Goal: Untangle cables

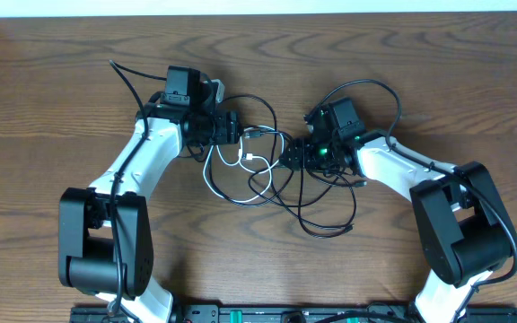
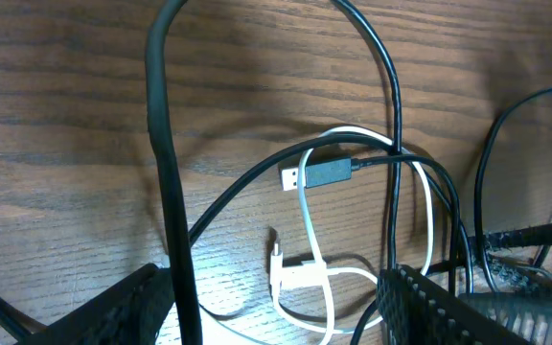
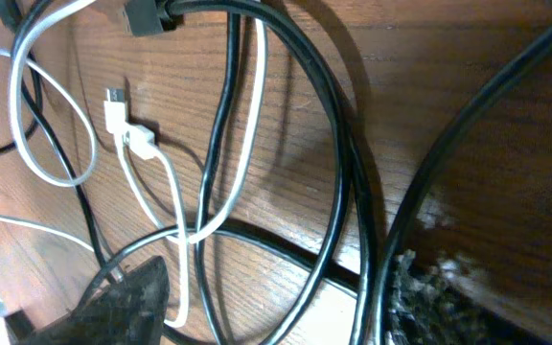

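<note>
Two grippers inspected, left gripper (image 2: pixel 276 311) jaws wide apart, black cords (image 3: pixel 340 153) passing between, nothing clamped, right gripper (image 3: pixel 276 307) jaws also apart, apparently gripping nothing, white cord (image 2: pixel 306 216) tangled among them at centre of table (image 1: pixel 61 90), plug markings unreadable.

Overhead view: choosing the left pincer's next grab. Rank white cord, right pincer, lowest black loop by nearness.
From the left pincer:
1. white cord, just beside it.
2. right pincer, farther right.
3. black cord loop, lower right.
</note>
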`<action>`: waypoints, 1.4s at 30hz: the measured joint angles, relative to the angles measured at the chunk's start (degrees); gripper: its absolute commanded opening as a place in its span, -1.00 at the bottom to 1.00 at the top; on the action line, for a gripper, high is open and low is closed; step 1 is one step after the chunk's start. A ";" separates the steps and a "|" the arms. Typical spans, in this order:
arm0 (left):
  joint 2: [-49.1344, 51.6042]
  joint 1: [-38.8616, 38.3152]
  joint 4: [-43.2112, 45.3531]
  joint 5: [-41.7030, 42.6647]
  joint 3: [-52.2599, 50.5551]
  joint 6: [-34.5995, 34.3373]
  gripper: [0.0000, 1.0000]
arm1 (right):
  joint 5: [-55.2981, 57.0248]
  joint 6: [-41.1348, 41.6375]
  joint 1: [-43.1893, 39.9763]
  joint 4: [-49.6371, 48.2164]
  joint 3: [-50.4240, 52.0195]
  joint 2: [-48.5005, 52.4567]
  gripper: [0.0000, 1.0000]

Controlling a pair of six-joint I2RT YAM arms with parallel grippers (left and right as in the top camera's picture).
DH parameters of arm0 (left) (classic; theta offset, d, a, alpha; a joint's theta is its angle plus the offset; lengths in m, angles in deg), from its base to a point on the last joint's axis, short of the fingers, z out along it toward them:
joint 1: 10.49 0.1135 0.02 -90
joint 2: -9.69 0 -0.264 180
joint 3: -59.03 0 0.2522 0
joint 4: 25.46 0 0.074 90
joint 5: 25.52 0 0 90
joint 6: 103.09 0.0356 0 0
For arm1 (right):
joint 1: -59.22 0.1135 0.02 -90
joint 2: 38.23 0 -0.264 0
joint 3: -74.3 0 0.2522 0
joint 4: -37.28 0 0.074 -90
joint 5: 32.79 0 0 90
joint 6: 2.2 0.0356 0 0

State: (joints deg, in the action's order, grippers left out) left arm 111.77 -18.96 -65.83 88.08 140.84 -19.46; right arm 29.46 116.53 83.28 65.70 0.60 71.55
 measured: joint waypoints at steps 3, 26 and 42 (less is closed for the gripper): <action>0.00 0.00 0.02 0.00 0.00 0.00 0.46 | 0.72 0.39 0.11 0.37 -0.07 0.07 0.13; 0.00 0.00 0.02 0.00 0.00 0.00 0.46 | 19.10 -0.15 12.07 4.02 -4.31 -1.90 0.50; 0.00 0.24 -1.09 -7.69 0.00 -5.64 0.47 | 24.00 -4.42 18.01 -6.34 -4.55 -1.90 0.75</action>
State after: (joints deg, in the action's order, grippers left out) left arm 111.77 -18.72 -66.92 80.38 140.84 -25.10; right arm 53.46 112.12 101.29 59.36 -3.95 69.65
